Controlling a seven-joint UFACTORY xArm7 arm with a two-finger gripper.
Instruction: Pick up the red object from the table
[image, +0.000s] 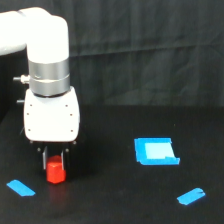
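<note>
Tape strip (20, 187) at far left: flat, blue. Gripper (54, 159) straddles the red block (56, 171), fingers either side (contact unclear; cannot tell if clamped). Block rests on the matte black table (110, 200); lift not done. Rightward: blue square piece (155, 151), another strip (191, 196).

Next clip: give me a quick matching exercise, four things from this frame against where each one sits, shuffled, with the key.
Things:
1. small red-orange hexagonal block
2. large square light-blue flat piece
3. short blue tape strip
4. angled blue tape strip

Places:
A. lower corner on the exterior view's right
B. lower corner on the exterior view's left
C. directly under the pincer
D. right of centre on the matte black table

Pairs: 1-C, 2-D, 3-B, 4-A
</note>
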